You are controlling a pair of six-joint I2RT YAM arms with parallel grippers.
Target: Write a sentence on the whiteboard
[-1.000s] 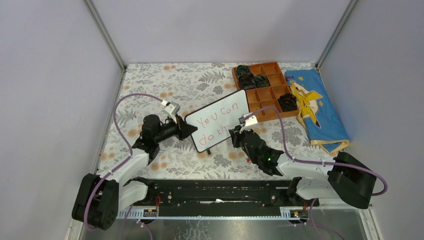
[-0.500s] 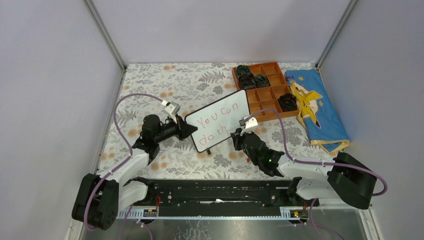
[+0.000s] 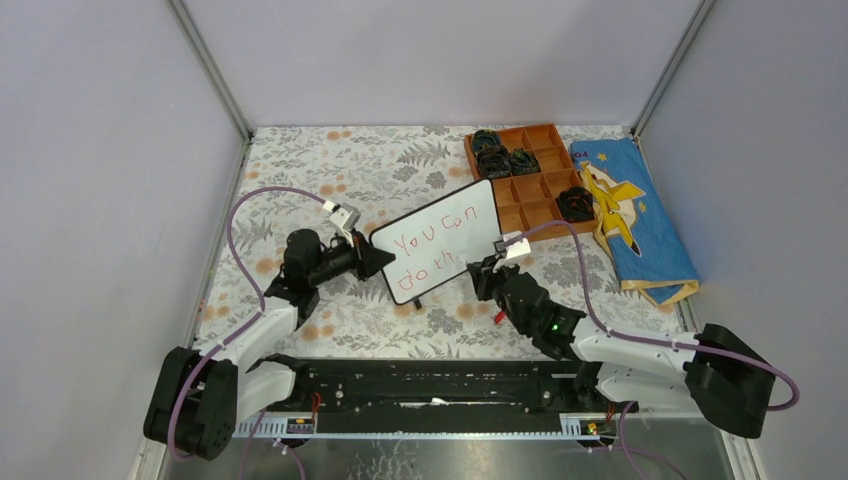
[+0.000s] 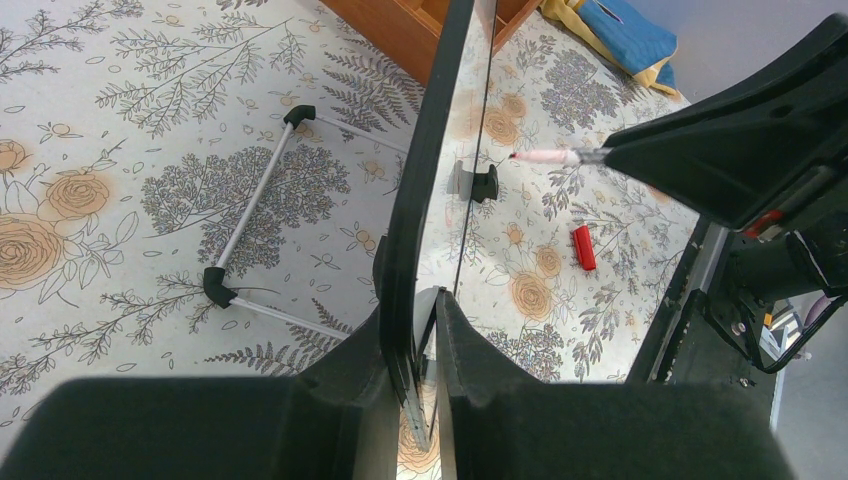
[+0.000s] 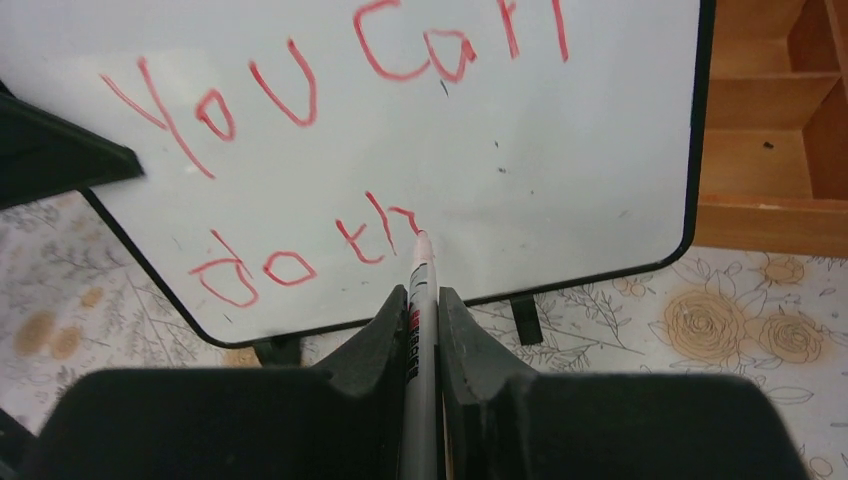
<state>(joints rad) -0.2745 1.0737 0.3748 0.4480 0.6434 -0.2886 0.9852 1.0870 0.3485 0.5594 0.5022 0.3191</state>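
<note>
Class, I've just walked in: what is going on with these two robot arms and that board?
The left gripper, fingers shut on its edge, holds the small black-framed whiteboard. The right gripper grips a red-tipped marker in its fingers, tip just off the board at the second line. The red handwritten sentence reads only "You can" above "do th". A small red cap lies on the flowered tablecloth.

One whiteboard (image 3: 440, 250), one marker (image 5: 420, 300), one red cap (image 4: 583, 247), one tray (image 3: 545, 190), one cloth (image 3: 640, 230).
</note>
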